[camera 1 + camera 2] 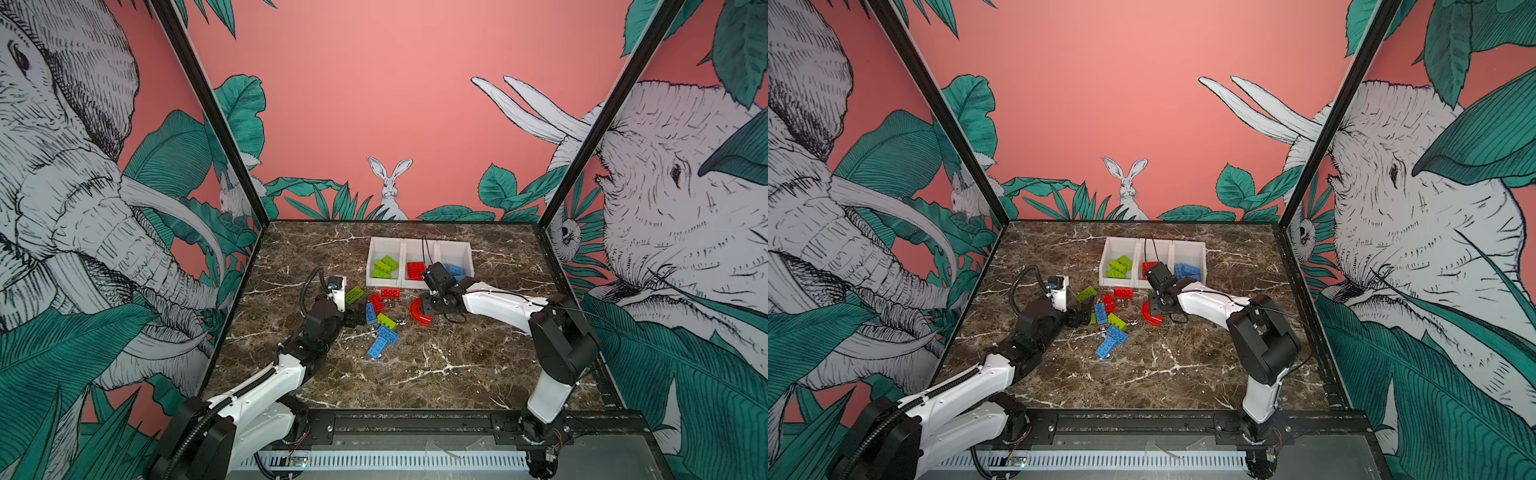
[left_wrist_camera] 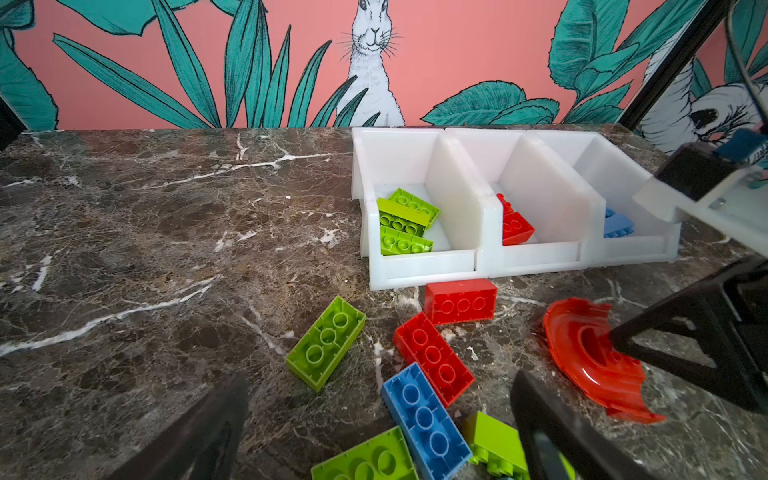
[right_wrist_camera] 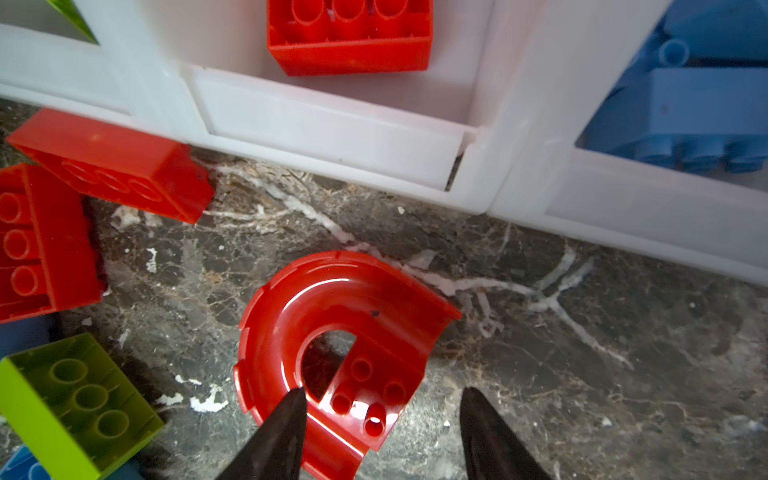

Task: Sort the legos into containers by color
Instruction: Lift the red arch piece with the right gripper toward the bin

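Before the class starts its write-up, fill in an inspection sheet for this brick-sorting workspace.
Surface: dark marble table, white veins.
Job's things: three joined white bins holding, left to right in both top views, green bricks, red bricks, blue bricks. Loose bricks of all three colours and a red arch lie in front of them on the table.
Clutter: nothing seen.
Pincers: left pincer open over the loose bricks. Right pincer open, straddling the arch's studded end.
Cables: black hose loops behind the left pincer. Thin black wire rises near the right pincer.
Surroundings: pink jungle mural with rabbit and elephants; black posts.
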Robot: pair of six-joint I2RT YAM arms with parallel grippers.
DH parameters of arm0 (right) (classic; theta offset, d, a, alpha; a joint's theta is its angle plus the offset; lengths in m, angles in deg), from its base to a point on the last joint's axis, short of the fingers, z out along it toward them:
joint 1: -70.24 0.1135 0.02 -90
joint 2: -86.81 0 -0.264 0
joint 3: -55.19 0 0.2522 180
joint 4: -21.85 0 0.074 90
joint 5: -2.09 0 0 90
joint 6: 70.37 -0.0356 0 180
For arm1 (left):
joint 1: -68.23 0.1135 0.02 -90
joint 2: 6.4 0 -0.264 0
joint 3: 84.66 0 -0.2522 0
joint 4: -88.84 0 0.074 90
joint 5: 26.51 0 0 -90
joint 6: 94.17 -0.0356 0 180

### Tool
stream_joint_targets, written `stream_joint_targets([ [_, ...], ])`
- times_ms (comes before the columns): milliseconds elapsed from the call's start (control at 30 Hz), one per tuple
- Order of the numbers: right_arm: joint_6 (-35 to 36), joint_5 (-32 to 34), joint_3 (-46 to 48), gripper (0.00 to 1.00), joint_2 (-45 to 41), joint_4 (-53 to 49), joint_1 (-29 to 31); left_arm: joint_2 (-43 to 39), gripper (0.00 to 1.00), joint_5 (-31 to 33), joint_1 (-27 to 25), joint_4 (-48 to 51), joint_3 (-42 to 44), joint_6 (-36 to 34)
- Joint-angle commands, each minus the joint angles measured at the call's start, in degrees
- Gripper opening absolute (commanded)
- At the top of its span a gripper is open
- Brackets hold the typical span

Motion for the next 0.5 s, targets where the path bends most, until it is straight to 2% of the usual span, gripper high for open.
stream_joint_targets([
  [0, -1.7, -0.7, 0.4, 0.56, 1.7, 2.2, -0.5, -0.9, 0.99, -0.5, -0.1, 0.0, -0.8, 0.0],
  [467, -3.7, -0.8, 3.4, 0.46, 3.3, 6.4, -2.2, -1.5, 0.99, -0.4, -0.1, 0.0, -0.6, 0.1],
])
